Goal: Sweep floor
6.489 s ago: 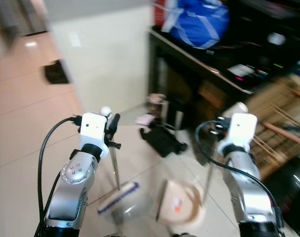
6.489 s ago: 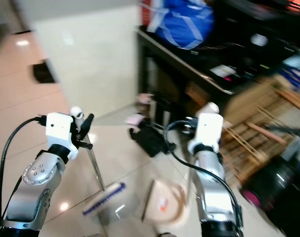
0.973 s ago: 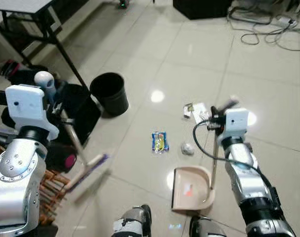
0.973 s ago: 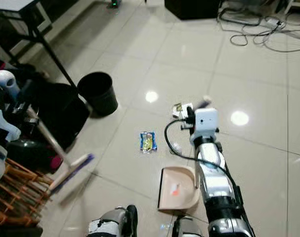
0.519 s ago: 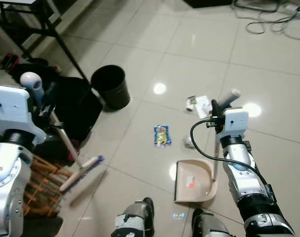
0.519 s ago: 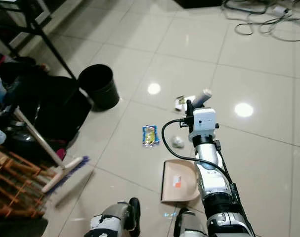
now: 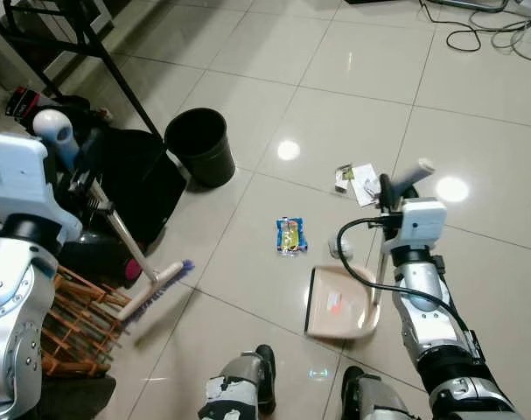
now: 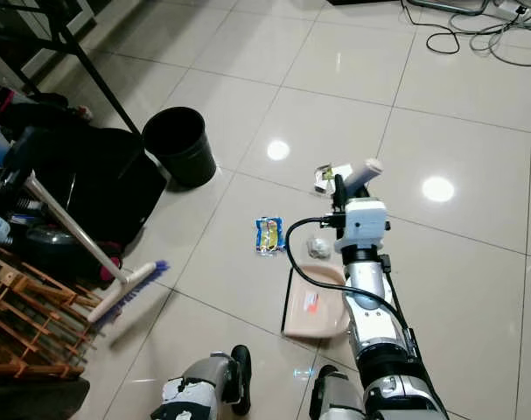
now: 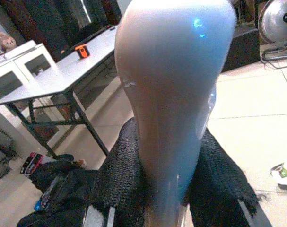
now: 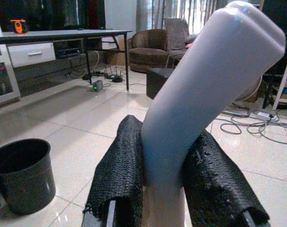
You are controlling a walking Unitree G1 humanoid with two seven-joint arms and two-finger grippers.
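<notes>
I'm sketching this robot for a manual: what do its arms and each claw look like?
Both arms are silver metal, jointed, ending in white boxy wrist housings. A black cable loops beside the right arm. The left arm has a round dotted joint. Each claw has black, mesh-textured fingers.

The right gripper (image 8: 338,194) clamps the dustpan (image 8: 310,306) handle upright, a crumpled wad (image 8: 317,248) at the pan's far edge, the broom (image 8: 116,284) well apart.

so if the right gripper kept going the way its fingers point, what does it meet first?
Nothing nearby, probably. The right gripper, shut on the dustpan handle, points across open tiled floor. The black bin sits off to the side, and distant furniture lies beyond; depth is unclear.
</notes>
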